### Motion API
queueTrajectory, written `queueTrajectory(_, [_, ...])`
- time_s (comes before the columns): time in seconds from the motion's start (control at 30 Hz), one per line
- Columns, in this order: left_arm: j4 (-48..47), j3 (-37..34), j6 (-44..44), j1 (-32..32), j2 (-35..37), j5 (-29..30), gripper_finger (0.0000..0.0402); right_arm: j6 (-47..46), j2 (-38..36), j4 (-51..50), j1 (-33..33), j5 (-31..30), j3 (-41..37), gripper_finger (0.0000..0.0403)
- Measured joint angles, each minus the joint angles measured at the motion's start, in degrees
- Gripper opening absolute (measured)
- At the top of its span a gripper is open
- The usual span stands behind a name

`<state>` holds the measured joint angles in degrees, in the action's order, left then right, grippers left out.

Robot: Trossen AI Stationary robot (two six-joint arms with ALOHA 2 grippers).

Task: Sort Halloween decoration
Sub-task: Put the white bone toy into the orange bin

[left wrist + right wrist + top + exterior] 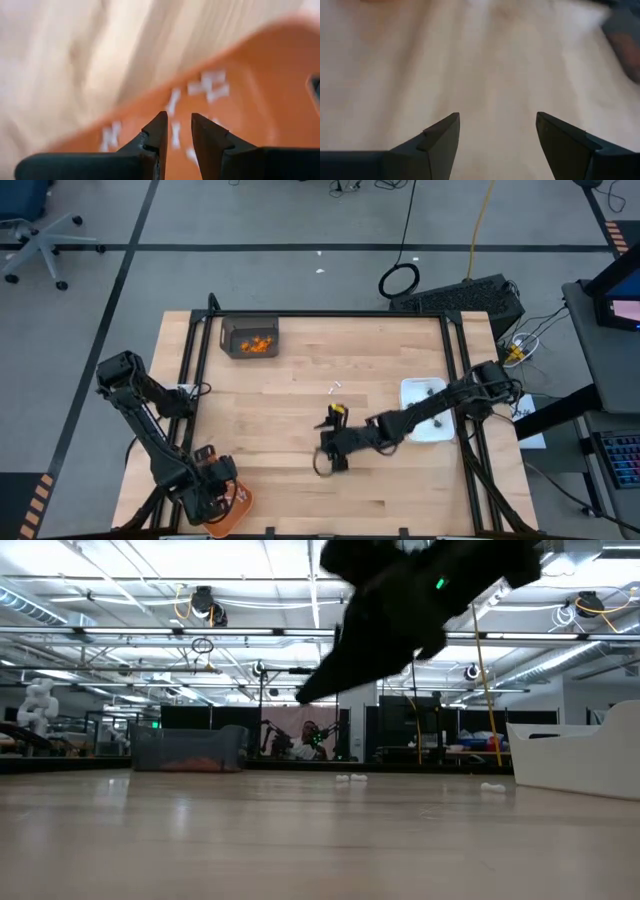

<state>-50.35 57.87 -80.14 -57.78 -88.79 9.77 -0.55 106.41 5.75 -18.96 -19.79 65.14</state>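
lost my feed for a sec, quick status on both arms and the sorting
Left tool over orange tray, fingers slightly apart, white sticks lying inside. Right tool wide open, empty, over bare table mid-table. Nothing in the way.

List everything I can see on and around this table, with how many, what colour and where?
Table: one, pale wood, centre.
Grey bin: one, far left, holding orange bits.
White dish: one, right edge.
Orange tray: one, near left corner, holding several small white sticks.
Loose white sticks: a couple, mid-table.
Office chair: one, blue, floor far left.
Left gripper: jaws slightly apart over the tray.
Right gripper: jaws wide open, mid-table.
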Motion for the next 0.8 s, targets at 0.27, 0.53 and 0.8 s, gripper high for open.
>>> queueTrajectory(0.27, [0.3,0.0,12.0,0.0,0.8,26.9,0.0083,-5.1,-0.1,-11.6,11.2,0.2,0.0,0.0247])
queueTrajectory(0.53, [0.4,0.0,13.6,0.2,0.8,49.5,0.0084,1.9,0.0,-19.2,17.3,9.3,0.0,0.0247])
queueTrajectory(0.8, [2.8,0.0,18.3,1.8,0.6,54.0,0.0084,-1.6,0.0,-19.4,22.4,11.1,0.0,0.0247])
